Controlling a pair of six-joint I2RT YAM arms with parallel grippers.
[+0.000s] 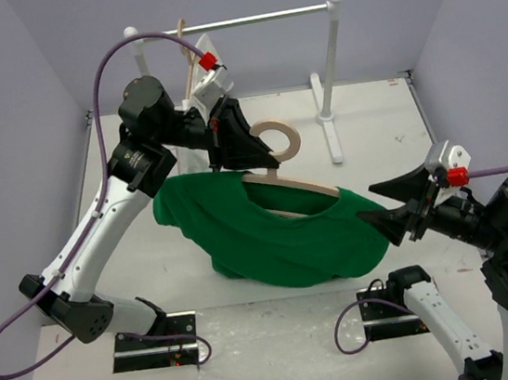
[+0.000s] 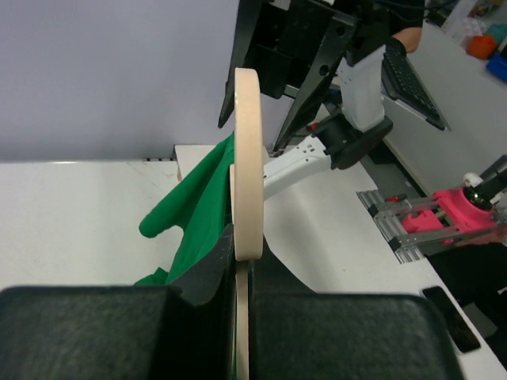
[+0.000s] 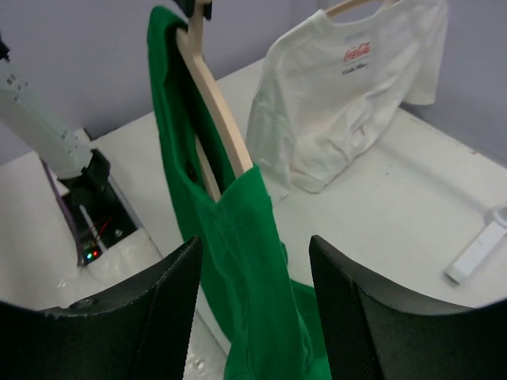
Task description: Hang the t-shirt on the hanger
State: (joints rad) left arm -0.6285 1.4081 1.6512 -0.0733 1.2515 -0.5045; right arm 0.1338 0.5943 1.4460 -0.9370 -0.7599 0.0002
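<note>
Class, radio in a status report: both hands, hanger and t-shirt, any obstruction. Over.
Status: left hand shut on hanger below hook; right hand open astride green t-shirt; shirt draped over hanger; nothing in the way.

The white shirt (image 3: 333, 119) bears a red Coca-Cola script logo; the small dark line beneath is illegible.

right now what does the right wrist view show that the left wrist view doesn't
Only the right wrist view: a white t-shirt hanging in the background, and the right gripper open, with the green t-shirt showing between its fingers. Only the left wrist view: the left gripper shut on the hanger, its hook seen edge-on, plus a pink object beyond the table edge. Both: the green t-shirt draped on the wooden hanger.
</note>
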